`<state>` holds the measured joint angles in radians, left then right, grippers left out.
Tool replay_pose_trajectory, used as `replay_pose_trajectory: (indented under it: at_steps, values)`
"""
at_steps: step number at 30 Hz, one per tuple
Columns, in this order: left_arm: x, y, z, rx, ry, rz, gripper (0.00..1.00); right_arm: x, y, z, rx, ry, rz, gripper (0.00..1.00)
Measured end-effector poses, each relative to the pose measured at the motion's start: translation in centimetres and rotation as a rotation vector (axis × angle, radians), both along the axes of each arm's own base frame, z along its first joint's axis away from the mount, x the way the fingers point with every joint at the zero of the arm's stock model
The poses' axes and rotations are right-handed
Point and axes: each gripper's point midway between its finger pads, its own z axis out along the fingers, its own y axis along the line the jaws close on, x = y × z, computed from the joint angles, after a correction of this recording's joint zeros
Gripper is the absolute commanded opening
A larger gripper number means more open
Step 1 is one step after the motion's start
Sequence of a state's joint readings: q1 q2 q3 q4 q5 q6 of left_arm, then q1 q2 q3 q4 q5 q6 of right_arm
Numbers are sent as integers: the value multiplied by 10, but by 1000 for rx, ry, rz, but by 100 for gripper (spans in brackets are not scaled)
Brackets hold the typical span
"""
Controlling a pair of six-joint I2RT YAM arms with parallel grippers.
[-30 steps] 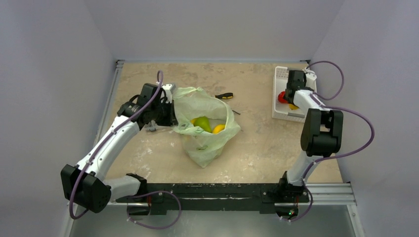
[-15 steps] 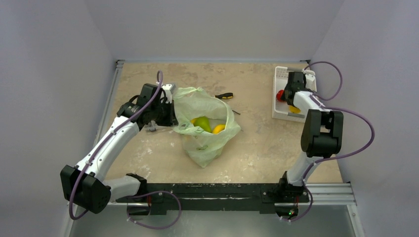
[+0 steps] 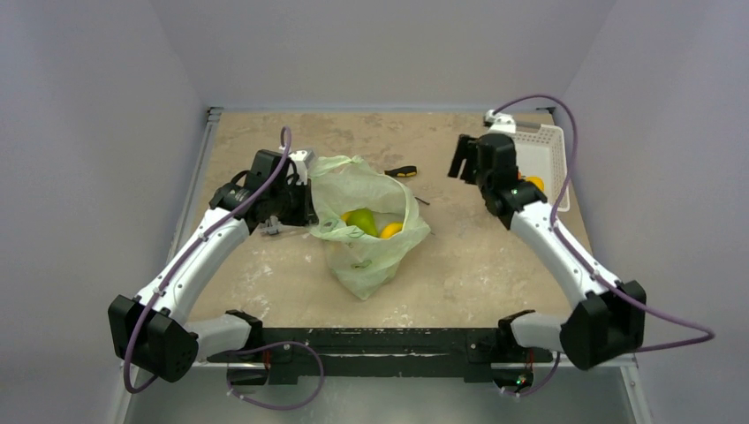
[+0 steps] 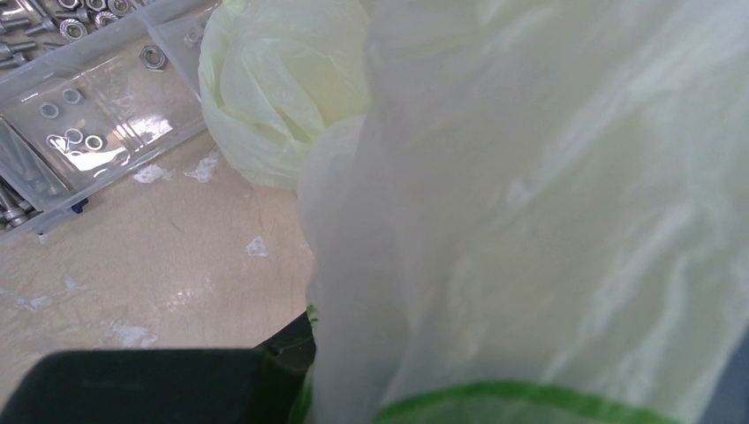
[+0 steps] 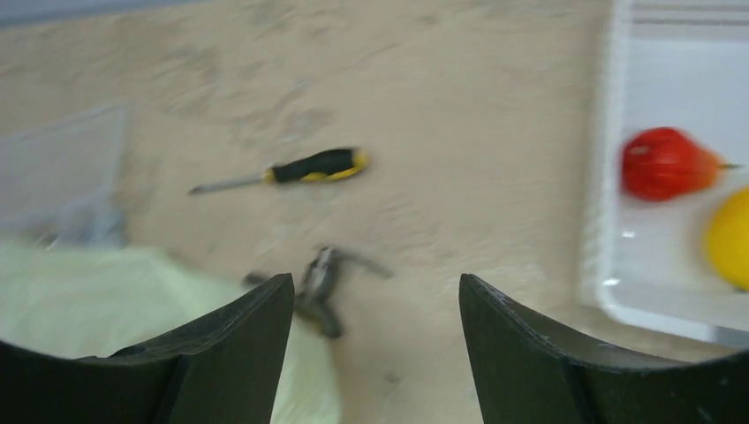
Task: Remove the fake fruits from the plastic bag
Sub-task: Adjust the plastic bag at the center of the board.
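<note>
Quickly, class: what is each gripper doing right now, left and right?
Left gripper: shut on the plastic bag, at its edge.
Right gripper: open, holding nothing.

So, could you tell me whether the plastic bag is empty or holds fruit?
Not empty: the top view shows a green pear and an orange-yellow fruit lying inside the plastic bag, at its open mouth.

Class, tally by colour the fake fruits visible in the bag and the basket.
Green: 1, the pear in the plastic bag.
Red: 1, the red fruit in the white basket.
Yellow or orange: 3, the orange-yellow fruit and yellow sliver in the bag, the yellow fruit in the basket.
Total: 5 in view.
</note>
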<state>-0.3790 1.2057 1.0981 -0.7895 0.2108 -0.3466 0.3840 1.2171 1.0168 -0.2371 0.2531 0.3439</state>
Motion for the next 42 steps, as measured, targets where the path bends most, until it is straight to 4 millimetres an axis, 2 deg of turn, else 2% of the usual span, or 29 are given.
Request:
replay_pose_trajectory:
  at_steps: [2, 5, 8, 11, 14, 18, 19, 22, 25, 27, 30, 34, 37, 42]
  values:
    - [0, 1, 0, 6, -2, 3, 0, -34, 45, -4, 61, -10, 197, 62]
    - [1, 2, -1, 14, -6, 6, 0, -79, 93, -14, 127, 4, 415, 58]
    - [2, 3, -1, 21, -11, 5, 0, -116, 142, -16, 178, 17, 616, 57]
    - [2, 4, -1, 27, -15, 1, 0, -137, 181, -22, 191, 26, 746, 56]
    - [3, 4, -1, 31, -19, 0, 0, -142, 207, -51, 153, 70, 806, 51]
    - [-2, 5, -7, 45, 2, -14, 0, -147, 221, -105, 87, 159, 830, 47]
    - [-4, 6, -10, 54, 16, -18, 0, -154, 222, -118, 73, 173, 839, 44]
    - [-14, 10, -22, 83, 67, -25, 0, -198, 223, -159, 26, 213, 911, 38]
    - [-28, 15, -37, 106, 127, -28, 0, -221, 220, -185, -23, 201, 925, 34]
    - [-37, 19, -46, 121, 165, -22, 0, -220, 217, -192, -41, 166, 894, 36]
    - [-42, 23, -53, 134, 193, -1, 0, -209, 210, -194, -53, 115, 827, 39]
    - [-46, 26, -62, 145, 217, 20, 0, -201, 205, -186, -61, 91, 778, 49]
    - [-45, 26, -62, 141, 206, 20, 0, -192, 203, -158, -28, 54, 744, 54]
    - [-44, 24, -54, 120, 167, 18, 0, -153, 207, -98, 78, -20, 642, 58]
